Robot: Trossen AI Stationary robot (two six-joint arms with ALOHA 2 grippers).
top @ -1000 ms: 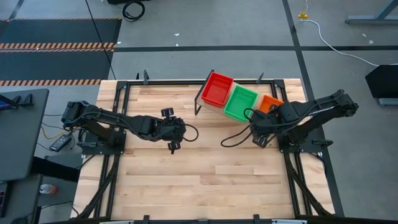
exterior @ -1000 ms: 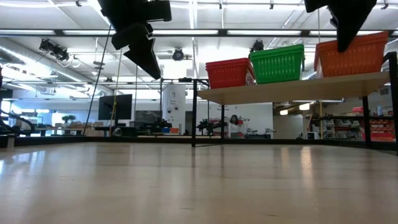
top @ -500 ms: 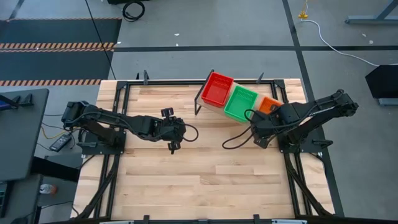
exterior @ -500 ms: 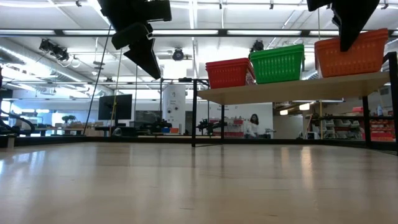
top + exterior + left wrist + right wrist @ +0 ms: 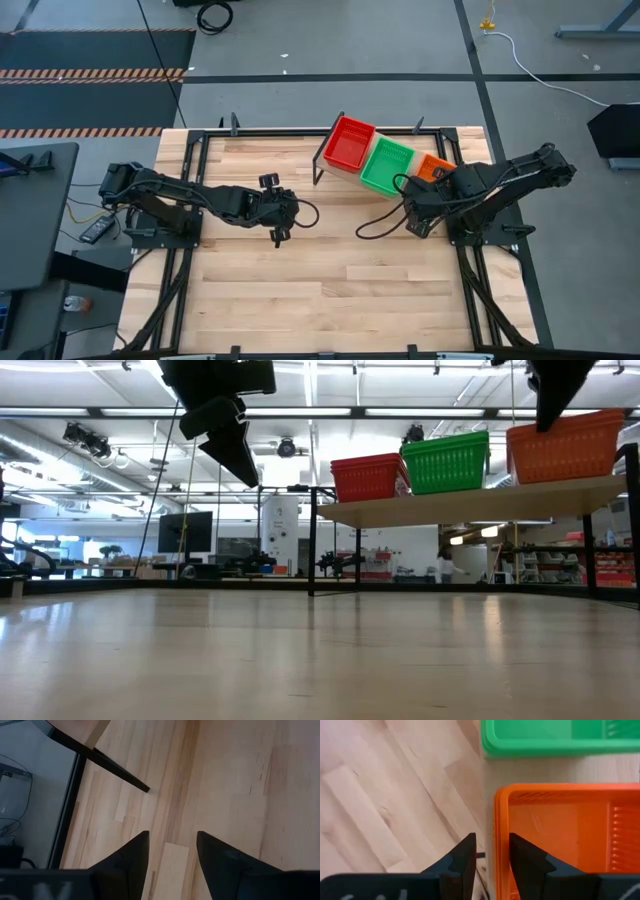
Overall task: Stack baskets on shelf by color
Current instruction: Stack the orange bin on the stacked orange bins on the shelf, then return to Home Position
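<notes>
The shelf [image 5: 470, 500] stands at the table's far right on black legs. It carries a red basket stack [image 5: 349, 143], a green one [image 5: 385, 166] and an orange one [image 5: 432, 166], side by side. My right gripper [image 5: 492, 851] is open. It hangs just above the orange stack [image 5: 560, 830], its fingers to either side of the near rim, tips clear of it in the low view [image 5: 548, 420]. My left gripper [image 5: 279, 236] is open and hovers over bare table left of the shelf [image 5: 172, 847].
One black shelf leg [image 5: 110, 767] slants down to the tabletop just ahead of my left gripper. A black frame rail [image 5: 300, 130] runs along the table's far edge. The wooden tabletop [image 5: 320, 290] lies bare toward the near edge.
My right gripper has risen a little above the orange stack. The baskets have stayed where they were, and my left arm has kept still.
</notes>
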